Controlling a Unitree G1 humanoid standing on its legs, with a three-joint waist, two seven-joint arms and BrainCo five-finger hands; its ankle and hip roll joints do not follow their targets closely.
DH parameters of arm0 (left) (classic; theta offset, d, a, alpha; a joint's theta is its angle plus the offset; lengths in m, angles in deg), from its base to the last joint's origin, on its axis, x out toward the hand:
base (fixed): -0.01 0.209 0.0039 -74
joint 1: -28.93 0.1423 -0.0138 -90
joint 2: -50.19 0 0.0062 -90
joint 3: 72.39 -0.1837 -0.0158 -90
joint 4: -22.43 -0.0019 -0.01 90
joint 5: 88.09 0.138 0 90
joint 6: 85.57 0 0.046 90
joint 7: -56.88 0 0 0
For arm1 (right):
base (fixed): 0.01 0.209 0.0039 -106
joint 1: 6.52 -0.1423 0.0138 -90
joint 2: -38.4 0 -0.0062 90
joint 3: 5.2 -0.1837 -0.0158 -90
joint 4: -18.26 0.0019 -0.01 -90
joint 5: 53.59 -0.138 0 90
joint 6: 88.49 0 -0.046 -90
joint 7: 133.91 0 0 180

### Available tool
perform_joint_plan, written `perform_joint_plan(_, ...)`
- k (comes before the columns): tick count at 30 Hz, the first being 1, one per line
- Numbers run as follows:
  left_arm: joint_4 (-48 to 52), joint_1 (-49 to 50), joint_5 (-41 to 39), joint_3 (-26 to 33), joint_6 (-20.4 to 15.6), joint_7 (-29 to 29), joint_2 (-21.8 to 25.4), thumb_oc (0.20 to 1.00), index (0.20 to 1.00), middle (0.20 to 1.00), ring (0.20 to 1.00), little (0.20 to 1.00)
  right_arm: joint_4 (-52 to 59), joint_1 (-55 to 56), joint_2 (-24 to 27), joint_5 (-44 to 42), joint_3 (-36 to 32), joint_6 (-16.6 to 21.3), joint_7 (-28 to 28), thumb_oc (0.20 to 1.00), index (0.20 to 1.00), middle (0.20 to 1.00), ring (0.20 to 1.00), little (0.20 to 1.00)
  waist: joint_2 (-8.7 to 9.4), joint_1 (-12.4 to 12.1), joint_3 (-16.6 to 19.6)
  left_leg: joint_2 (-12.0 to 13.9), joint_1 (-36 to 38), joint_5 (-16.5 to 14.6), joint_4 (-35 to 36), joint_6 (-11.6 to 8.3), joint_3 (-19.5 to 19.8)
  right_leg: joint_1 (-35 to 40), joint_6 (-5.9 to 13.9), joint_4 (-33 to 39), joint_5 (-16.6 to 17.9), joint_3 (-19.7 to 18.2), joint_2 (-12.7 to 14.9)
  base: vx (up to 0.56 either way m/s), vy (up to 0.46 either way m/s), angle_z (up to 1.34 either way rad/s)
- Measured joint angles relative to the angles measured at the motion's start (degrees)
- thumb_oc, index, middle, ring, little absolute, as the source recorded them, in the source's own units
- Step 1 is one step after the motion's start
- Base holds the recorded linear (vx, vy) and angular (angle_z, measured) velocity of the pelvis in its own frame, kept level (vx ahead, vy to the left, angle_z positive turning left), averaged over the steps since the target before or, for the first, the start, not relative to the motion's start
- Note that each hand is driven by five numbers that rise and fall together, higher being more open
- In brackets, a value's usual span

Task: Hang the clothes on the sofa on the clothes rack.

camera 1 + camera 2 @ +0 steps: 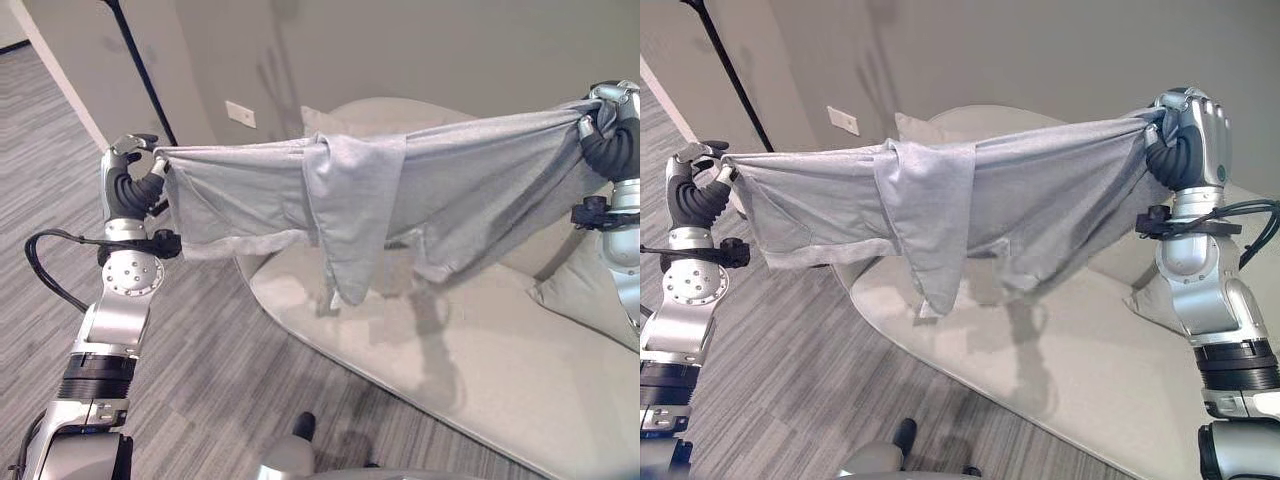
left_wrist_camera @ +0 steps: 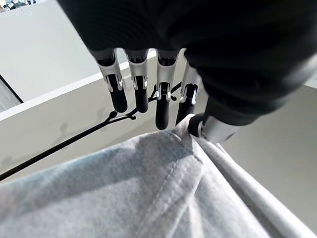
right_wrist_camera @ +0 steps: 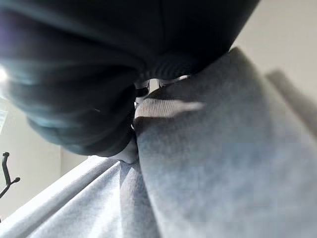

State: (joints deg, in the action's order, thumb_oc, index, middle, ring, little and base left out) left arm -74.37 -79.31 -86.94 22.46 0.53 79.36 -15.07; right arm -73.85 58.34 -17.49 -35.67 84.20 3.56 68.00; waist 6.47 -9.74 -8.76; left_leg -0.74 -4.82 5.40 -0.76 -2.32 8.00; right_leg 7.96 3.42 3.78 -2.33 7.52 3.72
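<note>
A grey shirt point(image 1: 400, 190) hangs stretched out in the air between my two hands, above the pale sofa point(image 1: 480, 360). My left hand point(image 1: 128, 180) pinches one end of the shirt at the left, thumb against the cloth point(image 2: 163, 188). At the right, my right hand point(image 1: 1188, 140) is curled round the other end, bunching the fabric point(image 3: 208, 163). A sleeve folds over the shirt's middle and droops down. The black pole of the clothes rack point(image 1: 140, 70) stands behind my left hand, by the wall.
A pale cushion point(image 1: 585, 290) lies on the sofa at the right, another point(image 1: 930, 128) behind the shirt. Grey striped carpet point(image 1: 190, 370) covers the floor to the left. A white wall socket point(image 1: 240, 114) sits low on the wall.
</note>
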Motion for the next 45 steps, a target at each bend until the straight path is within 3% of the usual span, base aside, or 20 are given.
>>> perform_joint_plan(2,-0.1,-0.4,0.0,0.0,-0.1,-0.1,2.2,0.2,0.2,0.2,0.2,0.2,0.4,0.0,-0.4,0.0,0.0,0.0,-0.1,0.2,0.2,0.2,0.2,0.2,1.98,0.1,-1.0,1.3,-4.1,-3.7,-5.6,-0.61,0.9,-0.9,-0.82,0.8,1.5,-0.1,1.6,0.05,0.243,-0.08)
perform_joint_plan(4,-0.5,-1.7,0.0,-0.1,-0.5,-0.1,3.3,0.2,0.2,0.2,0.2,0.2,0.2,0.4,-0.3,-0.1,-0.4,-0.1,-0.2,0.2,0.2,0.2,0.2,0.2,3.76,1.8,-2.0,8.0,-6.9,-4.9,-7.1,-3.0,1.1,-1.0,-0.41,1.1,1.9,-0.1,3.0,0.07,0.251,0.11)
perform_joint_plan(7,-1.6,-2.9,-0.1,-2.7,-1.1,-0.2,3.3,0.2,0.2,0.2,0.2,0.2,0.5,3.2,0.0,-0.1,-3.0,0.0,0.3,0.2,0.2,0.2,0.2,0.2,2.53,3.8,-2.0,16.6,-7.0,-4.0,-2.0,-6.26,0.7,0.4,2.59,1.2,1.0,-0.1,5.2,0.24,0.547,0.12)
perform_joint_plan(9,-1.8,-4.3,-0.2,-3.3,-1.3,-0.2,3.4,0.2,0.2,0.2,0.2,0.2,0.5,3.3,0.0,-0.1,-3.1,-0.5,0.6,0.2,0.2,0.2,0.2,0.2,0.45,4.4,-1.9,18.3,-6.9,-3.8,0.7,-6.6,0.9,0.8,5.1,1.2,0.4,-0.8,6.7,0.19,0.571,-0.13)
perform_joint_plan(10,-2.0,-4.8,-0.3,-3.5,-1.5,-0.1,3.1,0.2,0.2,0.2,0.2,0.2,1.2,4.0,0.5,-0.1,-3.4,-0.5,0.6,0.2,0.2,0.2,0.2,0.2,-1.33,4.0,-1.8,17.1,-6.6,-4.0,-1.1,-5.97,3.1,0.9,7.09,1.1,1.0,-2.0,7.8,0.08,0.194,-0.32)
perform_joint_plan(11,-3.5,-5.0,-0.3,-3.0,-1.7,-0.1,2.7,0.2,0.2,0.2,0.2,0.2,1.0,5.1,-1.9,0.0,-4.2,0.0,0.7,0.2,0.2,0.2,0.2,0.2,-0.61,4.5,-2.4,13.3,-6.1,-0.7,-3.5,-10.83,4.1,1.6,7.71,0.2,1.7,-1.8,11.5,0.18,0.65,-0.22)
perform_joint_plan(14,-4.5,-5.2,-0.4,-3.7,-1.9,-0.1,2.2,0.2,0.2,0.2,0.2,0.2,2.9,9.9,-1.1,0.1,-5.0,-0.1,-0.3,0.2,0.2,0.2,0.2,0.2,-0.16,4.4,-2.6,7.3,-9.2,-3.7,-10.4,-5.9,2.6,-1.2,6.24,-4.0,10.3,-2.9,15.7,0.04,0.658,0.1)
perform_joint_plan(16,-4.9,-4.7,-0.5,-4.3,-1.0,-0.2,4.1,0.2,0.2,0.2,0.2,0.2,4.3,10.7,-3.0,0.2,-6.0,-0.2,-0.3,0.2,0.2,0.2,0.2,0.2,0.22,4.6,-1.9,4.8,-9.4,-4.4,-10.5,-3.03,0.5,-5.2,6.44,-8.3,11.4,-3.6,18.7,-0.12,0.434,-0.25)
perform_joint_plan(18,-4.4,-6.6,-0.4,-3.7,-0.8,0.0,6.4,0.2,0.2,0.2,0.2,0.2,3.6,5.9,-4.1,0.2,-2.8,-1.0,-0.3,0.2,0.2,0.2,0.2,0.2,0.81,2.8,-1.8,1.1,-9.6,-4.4,-10.2,0.56,-4.4,-8.4,5.57,-6.6,19.8,0.0,21.1,-0.11,0.614,-0.58)
perform_joint_plan(20,-3.9,-8.6,-0.1,-3.7,-0.8,0.0,6.7,0.2,0.2,0.2,0.2,0.2,3.3,5.4,-3.4,0.2,-3.0,-1.5,-0.2,0.2,0.2,0.2,0.2,0.2,-0.07,3.9,-1.7,-0.3,-8.8,-2.4,-7.2,3.38,-3.7,-8.4,7.37,-8.0,19.0,-1.1,20.6,-0.02,0.311,0.22)
perform_joint_plan(21,-3.9,-9.3,0.0,-3.7,-0.8,0.0,6.2,0.2,0.2,0.2,0.2,0.2,2.6,5.5,-2.9,0.2,-2.8,-1.6,-0.1,0.2,0.2,0.2,0.2,0.2,-0.79,4.0,-1.7,0.2,-7.4,-0.9,-4.0,2.77,-2.3,-8.9,9.57,-10.8,11.7,-3.5,18.4,-0.02,0.224,0.33)
perform_joint_plan(23,-3.4,-9.2,0.0,-3.5,-0.6,0.0,6.1,0.2,0.2,0.2,0.2,0.2,2.3,5.4,-2.6,0.2,-2.9,-1.6,-0.1,0.2,0.2,0.2,0.2,0.2,-0.85,3.2,-1.6,0.0,-5.3,0.2,-0.8,4.06,-3.5,-8.3,11.57,-12.0,6.1,-3.7,14.4,-0.08,0.344,-0.04)
perform_joint_plan(24,-1.8,-8.4,0.0,-2.1,-0.4,-0.1,5.6,0.2,0.2,0.2,0.2,0.2,2.3,4.6,-2.2,0.2,-2.8,-1.4,-0.1,0.2,0.2,0.2,0.2,0.2,-0.6,1.5,-1.5,0.5,-3.4,1.8,1.9,3.96,-4.5,-9.2,10.97,-18.4,-4.4,-1.9,6.7,-0.07,0.286,-0.41)
perform_joint_plan(25,-0.6,-6.8,0.0,-1.2,-0.4,-0.1,4.9,0.2,0.2,0.2,0.2,0.2,2.4,4.0,-2.1,0.2,-2.7,-1.2,-0.1,0.2,0.2,0.2,0.2,0.2,-0.29,0.0,-1.3,0.5,-2.9,1.8,1.9,3.92,-5.4,-8.6,7.65,-17.6,-7.5,-0.1,3.1,-0.01,0.2,-0.51)
perform_joint_plan(26,-0.5,-5.5,0.0,-0.5,-0.1,-0.3,3.4,0.2,0.2,0.2,0.2,0.2,2.2,3.4,-1.4,0.4,-2.8,-1.0,0.0,0.2,0.2,0.2,0.2,0.2,0.29,-0.8,-0.9,-1.5,-2.5,1.8,2.1,3.92,-6.4,-5.5,5.93,-10.9,-7.4,0.1,2.7,-0.03,0.24,-0.44)
perform_joint_plan(30,-0.6,-4.0,0.0,-0.5,0.4,-0.7,1.1,0.2,0.2,0.2,0.2,0.2,0.8,2.8,-1.3,1.1,-1.8,-1.2,-0.2,0.2,0.2,0.2,0.2,0.2,0.97,-0.9,-0.8,-1.7,-1.0,2.1,2.7,3.46,-6.8,0.0,4.15,-2.2,-4.4,-3.5,2.0,-0.04,0.068,-0.11)
perform_joint_plan(40,2.9,-1.1,0.0,-0.4,0.4,-2.5,-0.5,0.2,0.2,0.2,0.2,0.2,0.4,6.1,-1.3,1.2,-4.3,-1.2,-1.6,0.2,0.2,0.2,0.2,0.2,-0.29,0.9,-0.8,-1.4,-0.8,3.1,2.6,1.14,-1.5,3.8,2.5,-0.7,-3.6,1.0,1.0,-0.02,0.143,0.32)
perform_joint_plan(43,2.0,-1.7,0.0,-0.4,-0.1,-2.5,1.6,0.2,0.2,0.2,0.2,0.2,1.0,6.1,-1.6,1.1,-4.2,-1.1,-1.6,0.2,0.2,0.2,0.2,0.2,1.03,2.0,-1.3,-0.4,-6.5,-1.5,-4.4,0.56,-5.0,0.8,1.36,-1.4,-2.4,0.9,3.9,0.04,0.186,-0.08)
perform_joint_plan(44,1.4,-2.2,0.0,-0.7,-0.3,-2.6,1.9,0.2,0.2,0.2,0.2,0.2,0.9,6.7,-1.7,1.1,-4.5,-1.1,-1.7,0.2,0.2,0.2,0.2,0.2,2.49,3.2,-2.0,3.3,-8.9,-3.8,-10.0,-1.56,-4.1,0.7,2.0,-1.5,-1.9,0.5,6.4,0.07,0.324,-0.26)
perform_joint_plan(45,1.3,-4.0,0.0,-1.3,-1.1,-2.6,3.1,0.2,0.2,0.2,0.2,0.2,0.9,7.0,-1.6,1.0,-5.0,-1.5,-1.5,0.2,0.2,0.2,0.2,0.2,1.32,6.0,-1.5,17.1,-8.4,-3.8,-3.6,-6.07,0.6,0.9,3.14,-1.5,-1.3,-0.8,7.5,0.31,0.885,-0.34)
